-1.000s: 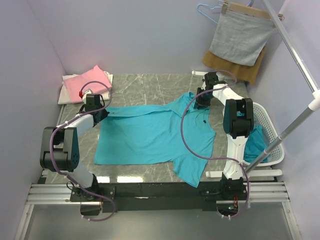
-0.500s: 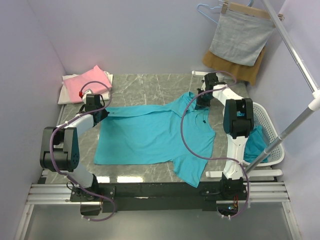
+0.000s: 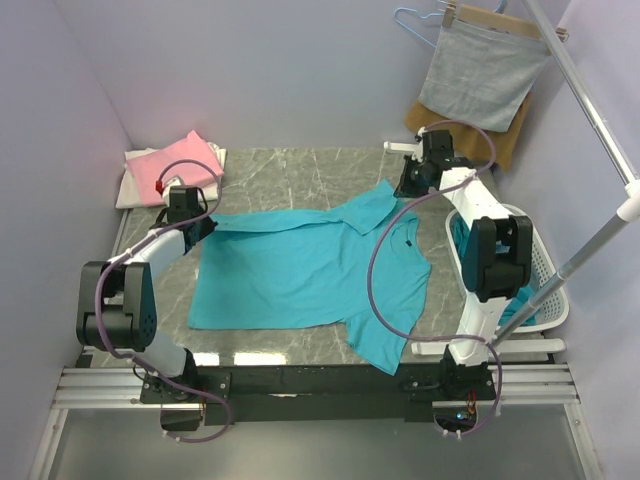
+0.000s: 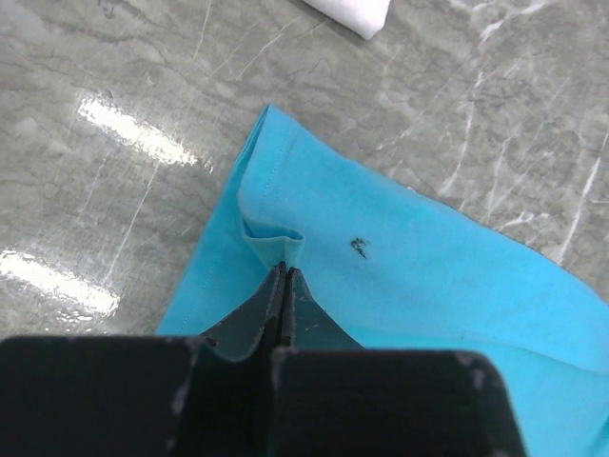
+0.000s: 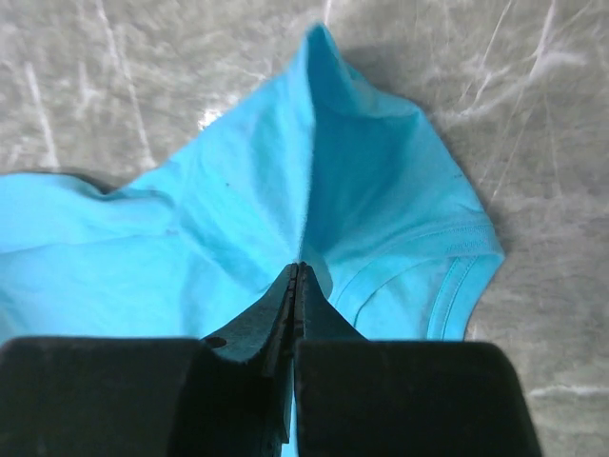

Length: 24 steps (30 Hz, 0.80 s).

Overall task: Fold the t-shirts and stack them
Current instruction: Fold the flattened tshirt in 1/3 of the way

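**Gripping two far corners of the spread teal t-shirt**

From above, both sets of fingertips show at the shirt's far edge, and the wrist views settle the grips. The left gripper [image 4: 284, 271] is clenched on a small puckered fold at a hemmed corner of the teal t-shirt [image 3: 300, 270]. The right gripper [image 5: 297, 268] is clenched on a raised ridge of the same shirt, just beside the neckline. The shirt lies spread across the marble table [image 3: 300, 170] between the two arms. At the far-left corner a pink t-shirt [image 3: 185, 160] covers most of a white t-shirt [image 3: 135, 185]. A second teal t-shirt [image 3: 459, 235] in the white basket [image 3: 545, 260] is largely hidden behind the right arm.
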### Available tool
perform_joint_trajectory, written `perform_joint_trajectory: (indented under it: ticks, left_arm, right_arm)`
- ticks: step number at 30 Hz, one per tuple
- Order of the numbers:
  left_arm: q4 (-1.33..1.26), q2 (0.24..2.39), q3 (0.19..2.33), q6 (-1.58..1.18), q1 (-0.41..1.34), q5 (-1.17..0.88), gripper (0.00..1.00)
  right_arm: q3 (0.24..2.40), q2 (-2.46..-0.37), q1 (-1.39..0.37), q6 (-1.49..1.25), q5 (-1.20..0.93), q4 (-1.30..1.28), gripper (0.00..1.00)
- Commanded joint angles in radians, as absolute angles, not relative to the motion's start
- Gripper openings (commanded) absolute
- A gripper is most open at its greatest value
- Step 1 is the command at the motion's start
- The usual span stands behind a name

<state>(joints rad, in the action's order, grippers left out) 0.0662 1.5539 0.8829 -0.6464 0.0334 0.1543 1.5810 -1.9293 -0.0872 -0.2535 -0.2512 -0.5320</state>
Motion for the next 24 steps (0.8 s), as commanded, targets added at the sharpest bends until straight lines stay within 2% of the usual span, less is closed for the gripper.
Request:
perform_joint_trajectory:
  ticks: [1, 15, 24]
  left_arm:
    - [0.089, 1.494, 0.925, -0.63, 0.031, 0.143, 0.01]
    - [0.137, 1.468, 0.917, -0.614, 0.031, 0.163, 0.01]
    - [0.149, 1.477, 0.916, -0.604, 0.029, 0.167, 0.01]
  right_arm:
    - [1.572, -1.832, -0.094, -0.285, -0.224, -0.526, 0.0]
    - [1.411, -1.557, -0.094, -0.36, -0.164, -0.525, 0.0]
    - [1.335, -1.499, -0.097, -0.356, -0.23, -0.606, 0.0]
